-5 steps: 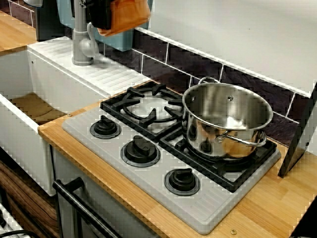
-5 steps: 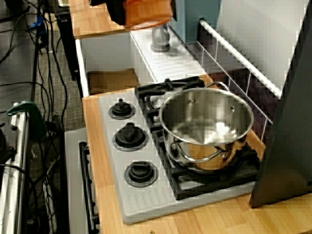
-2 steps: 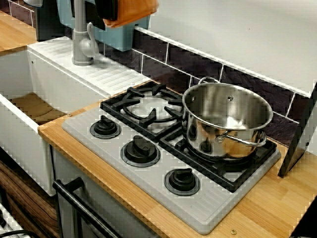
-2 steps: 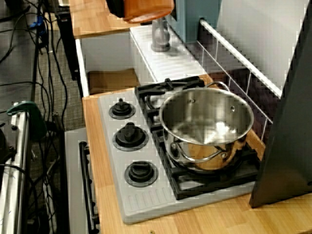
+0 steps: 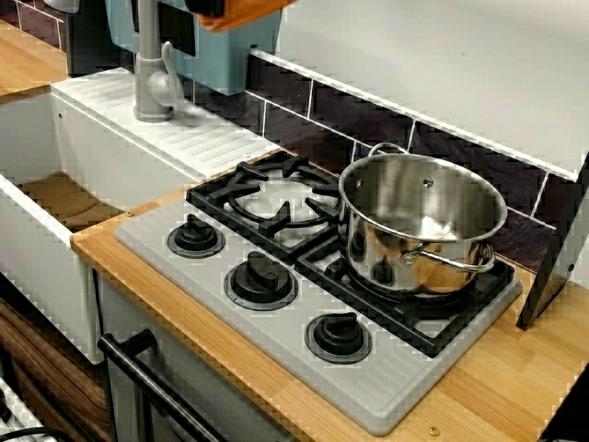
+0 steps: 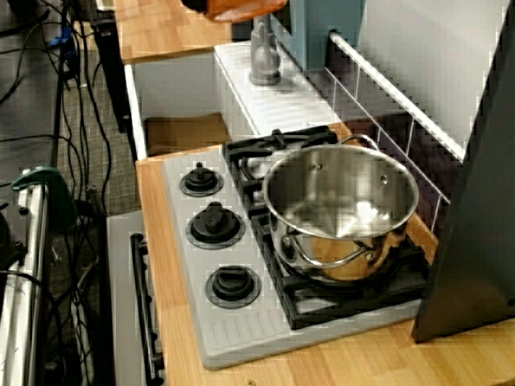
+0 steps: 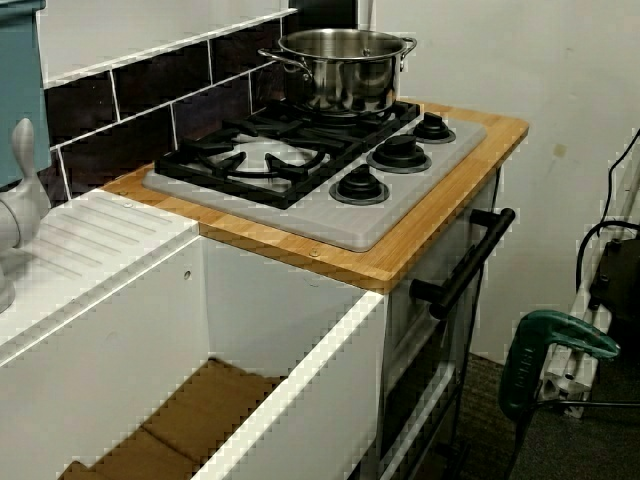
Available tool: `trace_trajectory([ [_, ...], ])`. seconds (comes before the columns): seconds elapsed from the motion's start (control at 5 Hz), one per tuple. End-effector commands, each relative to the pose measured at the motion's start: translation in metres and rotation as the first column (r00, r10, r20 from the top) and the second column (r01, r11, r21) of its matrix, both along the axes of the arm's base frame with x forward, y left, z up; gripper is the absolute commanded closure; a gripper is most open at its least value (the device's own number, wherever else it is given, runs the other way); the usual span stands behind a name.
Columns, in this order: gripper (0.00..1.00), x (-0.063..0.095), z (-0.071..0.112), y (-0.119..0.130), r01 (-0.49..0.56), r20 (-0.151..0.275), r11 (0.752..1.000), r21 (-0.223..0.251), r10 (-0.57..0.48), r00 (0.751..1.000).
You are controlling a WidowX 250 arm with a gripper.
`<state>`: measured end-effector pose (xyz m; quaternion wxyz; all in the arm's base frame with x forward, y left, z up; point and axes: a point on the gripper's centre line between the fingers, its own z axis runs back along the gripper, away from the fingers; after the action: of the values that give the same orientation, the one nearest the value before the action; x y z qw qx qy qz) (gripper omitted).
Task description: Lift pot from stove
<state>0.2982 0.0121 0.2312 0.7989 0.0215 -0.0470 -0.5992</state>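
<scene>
Above grey stove (image 5: 276, 304), orange pot (image 5: 241, 11) barely shows, rim cropped.

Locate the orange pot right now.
The orange pot is off the stove, raised to the top edge of both angled stove views, above the grey faucet left of the steel pot; only its base shows.

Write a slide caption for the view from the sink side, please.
Steel pot on the far burner of the grey stove; near burner bare.
</scene>
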Motion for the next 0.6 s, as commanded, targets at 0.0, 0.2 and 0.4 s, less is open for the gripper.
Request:
trace_trajectory([
  [0.0, 1.0, -0.001, 0.027, -0.004, 0.012, 0.068, 1.0, 0.001, -0.012, 0.998],
  [0.2, 1.0, -0.0011, 0.0269, -0.0054, 0.01, 0.066, 1.0, 0.007, -0.01, 0.998],
  [0.4, 1.0, -0.0017, 0.0273, -0.0056, 0.009, 0.061, 1.0, 0.005, -0.009, 0.998],
])
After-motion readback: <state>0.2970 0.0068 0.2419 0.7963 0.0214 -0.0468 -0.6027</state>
